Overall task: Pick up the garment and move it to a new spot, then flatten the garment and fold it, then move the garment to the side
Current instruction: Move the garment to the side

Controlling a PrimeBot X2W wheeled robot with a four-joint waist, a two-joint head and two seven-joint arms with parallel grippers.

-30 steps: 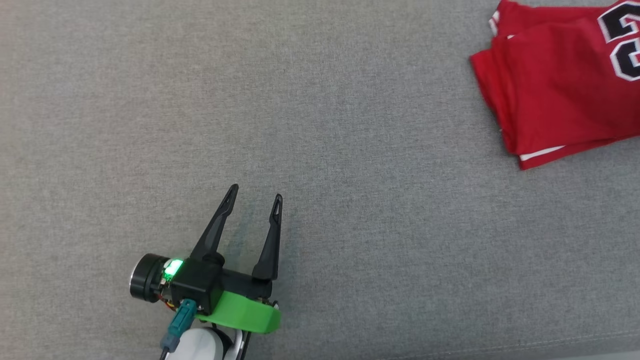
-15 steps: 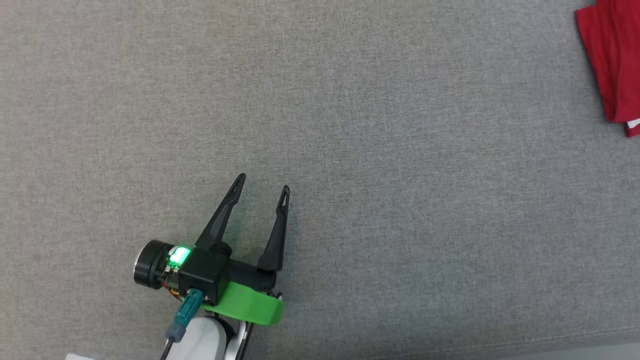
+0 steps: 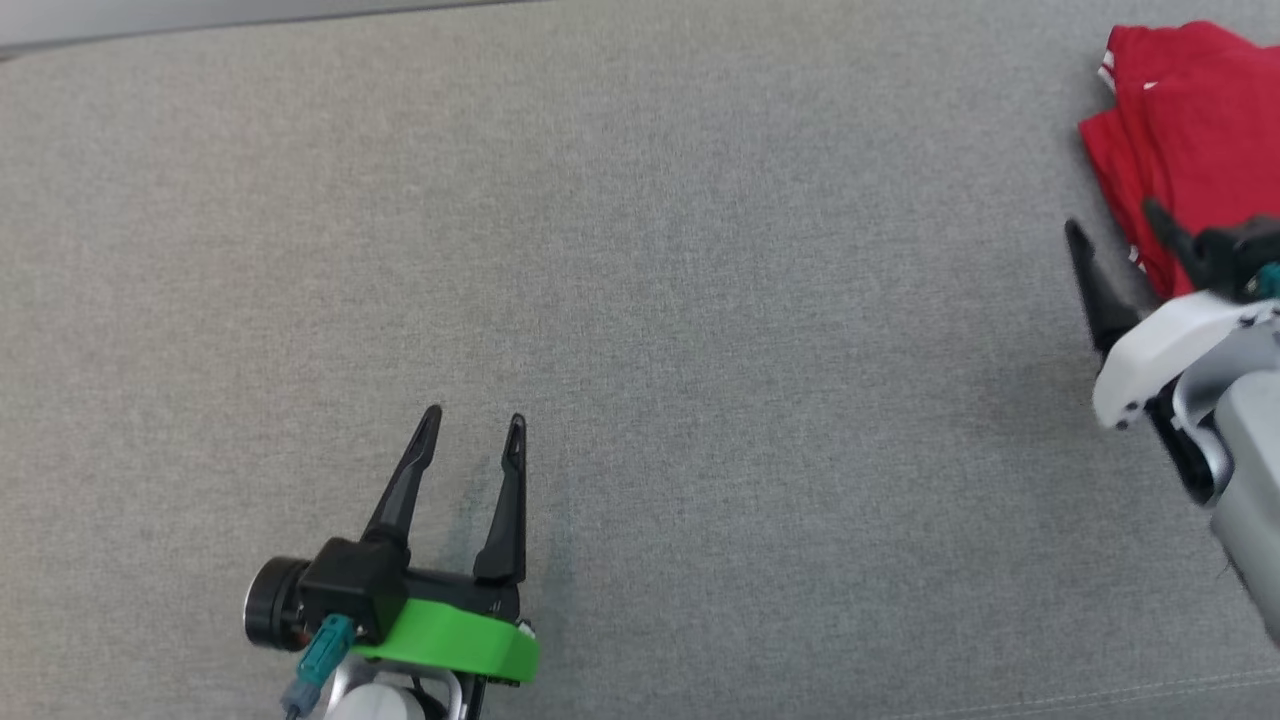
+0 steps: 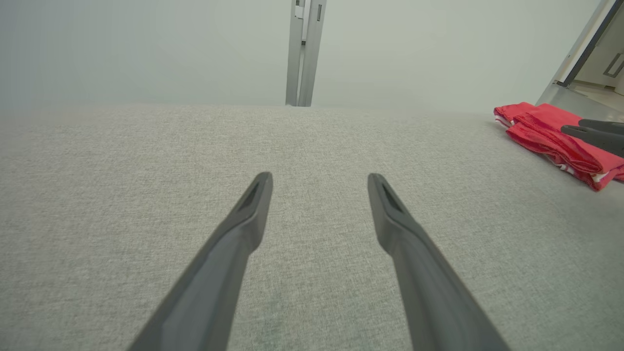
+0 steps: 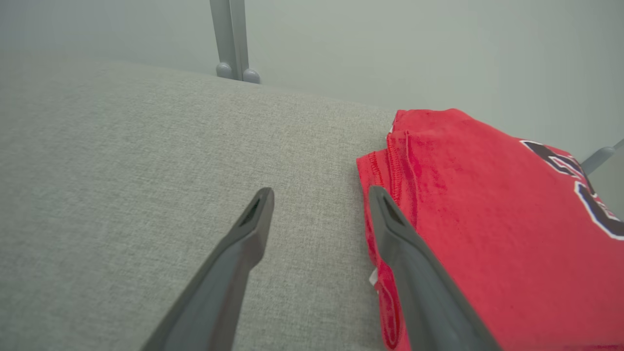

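Basically straddling the edge of the folded red garment (image 3: 1190, 110) with the right pincer (image 3: 1111, 215), spread wide, pinching nothing.
Same for the left pincer (image 3: 475, 414): spread, empty, well apart over grey fabric (image 3: 700, 350).

Garment (image 3: 1195, 110): red jersey, folded into a flat stack of a few layers. Black number with white outline (image 5: 602, 217) faces up, and a bit of white trim (image 5: 373, 279) shows at the near left edge. It lies flat on the grey fabric surface (image 3: 700, 300), far right, on my right side.
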